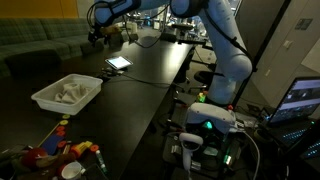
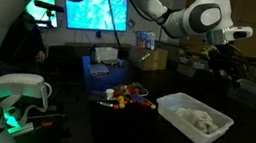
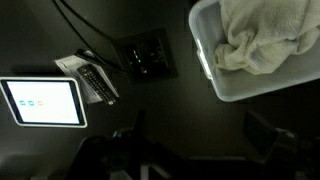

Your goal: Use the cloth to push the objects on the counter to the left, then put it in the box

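Hanging above bare counter, gripper (image 3: 195, 150) enters the wrist view from the bottom edge; its two dark fingers (image 3: 128, 135) stand apart with nothing between them, though the picture is dim and their tips are hard to make out. Item: cloth (image 3: 262, 38), pale, crumpled, lying wholly inside the box and touching no part of the gripper; seen as a light heap in both exterior views (image 1: 68, 92) (image 2: 198, 118). Item: box (image 3: 205, 50), white, open-topped, shallow, resting on the counter at the upper right of the wrist view, clear of the fingers; shown whole in both exterior views (image 1: 45, 100) (image 2: 168, 108). Item: counter (image 3: 180, 110), dark, long. Item: tablet (image 3: 42, 102), screen lit, lying flat at the left of the wrist view, well apart from the box; also in an exterior view (image 1: 118, 62), further along the counter than the box. Item: slim remote-like piece (image 3: 97, 82) on a scrap of white paper, just beside the tablet's upper corner. Item: dark square fitting (image 3: 146, 55) with a cable leading away, between tablet and box. Item: objects (image 2: 129, 98), small, mixed red, yellow and other colours, clustered on the counter near the box but not touching it; the same cluster (image 1: 62, 145) lies at the near end of the counter in an exterior view. Item: arm (image 1: 225, 60), white, rising from its base beside the counter and reaching over it. Item: monitor (image 2: 96, 15), lit, behind the counter.
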`<action>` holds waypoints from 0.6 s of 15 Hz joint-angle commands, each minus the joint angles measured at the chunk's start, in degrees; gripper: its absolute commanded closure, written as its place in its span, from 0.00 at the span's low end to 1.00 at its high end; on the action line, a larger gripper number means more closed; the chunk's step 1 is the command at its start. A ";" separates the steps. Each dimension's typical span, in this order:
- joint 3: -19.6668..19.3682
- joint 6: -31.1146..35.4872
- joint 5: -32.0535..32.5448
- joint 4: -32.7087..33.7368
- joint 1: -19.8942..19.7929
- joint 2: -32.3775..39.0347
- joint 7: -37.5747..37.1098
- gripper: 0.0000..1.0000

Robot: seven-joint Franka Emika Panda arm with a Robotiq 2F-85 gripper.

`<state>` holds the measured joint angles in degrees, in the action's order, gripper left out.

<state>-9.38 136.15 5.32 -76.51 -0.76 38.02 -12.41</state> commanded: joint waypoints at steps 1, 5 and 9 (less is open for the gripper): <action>2.85 -2.71 -3.09 -13.97 -4.60 -11.23 7.77 0.00; 3.23 -4.78 -7.04 -25.72 -9.45 -19.69 15.51 0.00; 2.52 -4.17 -11.43 -38.23 -13.91 -27.88 27.31 0.00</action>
<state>-7.42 131.04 -2.81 -103.54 -11.69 18.64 6.72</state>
